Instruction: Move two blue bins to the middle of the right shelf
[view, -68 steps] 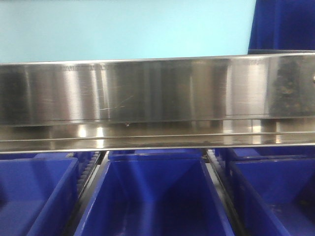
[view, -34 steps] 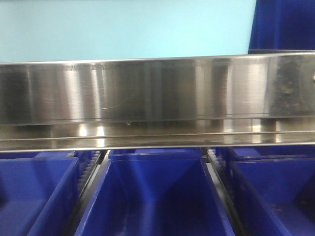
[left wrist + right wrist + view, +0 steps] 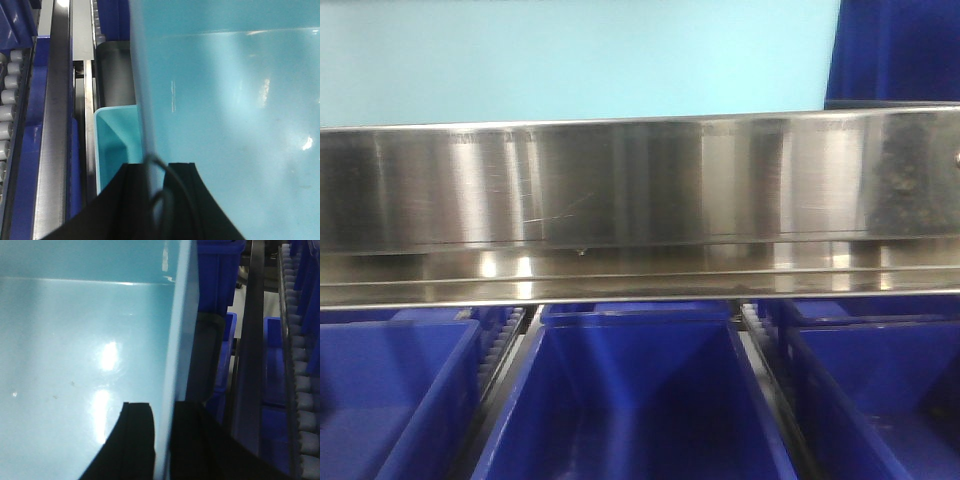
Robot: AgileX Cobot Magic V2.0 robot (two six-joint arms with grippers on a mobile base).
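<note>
Your pale blue bin (image 3: 570, 60) shows above the steel shelf rail (image 3: 640, 190), dark crates (image 3: 635, 400) below it. Left gripper (image 3: 157, 169) and right gripper (image 3: 162, 410) each pinch a side wall; move both level and together over the rail.

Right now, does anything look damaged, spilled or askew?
Nothing spilled or askew. The steel shelf rail shows fine scratches near its middle and a dark mottled patch at its right end, perhaps a stain or reflection. The pale blue bin looks undamaged.
</note>
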